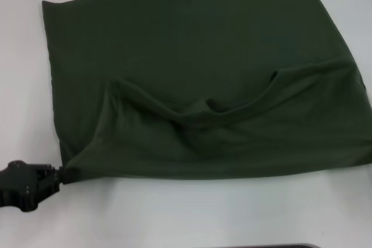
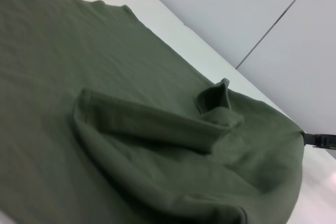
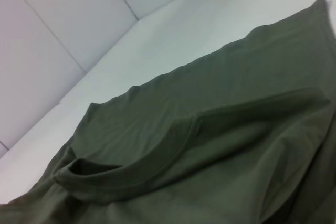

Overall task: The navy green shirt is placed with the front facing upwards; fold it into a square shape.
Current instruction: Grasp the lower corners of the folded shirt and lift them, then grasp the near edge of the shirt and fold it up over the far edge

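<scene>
Black-bodied, the left gripper (image 1: 60,173) sits low at the table's (image 1: 174,213) near-left, jaws pinched on the navy green shirt (image 1: 197,74) at its corner; it should draw steadily to flatten the sagging collar fold; the right gripper is at the right edge of the left wrist view.

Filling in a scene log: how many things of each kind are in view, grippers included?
Shirts: 1, the navy green shirt, lying on the white table
Grippers: 2, the left gripper, clamped on the shirt's near corner, and the right gripper
Tables: 1
Total: 4
</scene>
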